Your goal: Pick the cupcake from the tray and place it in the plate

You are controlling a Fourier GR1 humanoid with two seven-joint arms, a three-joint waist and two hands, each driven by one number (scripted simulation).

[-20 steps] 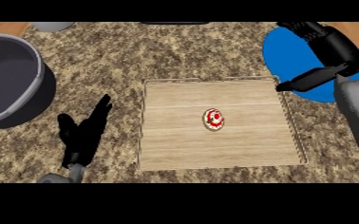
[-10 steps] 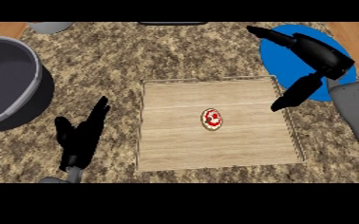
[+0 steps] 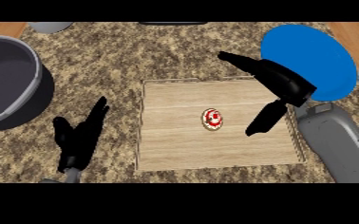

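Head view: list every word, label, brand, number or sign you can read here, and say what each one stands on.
None: no readable text appears anywhere.
The cupcake on the wooden tray has a red-and-white top pattern, not letters.
The blue plate, the counter and the grey pot are unmarked.

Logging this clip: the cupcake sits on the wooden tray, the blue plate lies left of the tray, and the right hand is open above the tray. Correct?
Not quite. The head view shows the blue plate at the wooden tray's upper right, not left. The cupcake does sit on the tray, with the right hand open above it.
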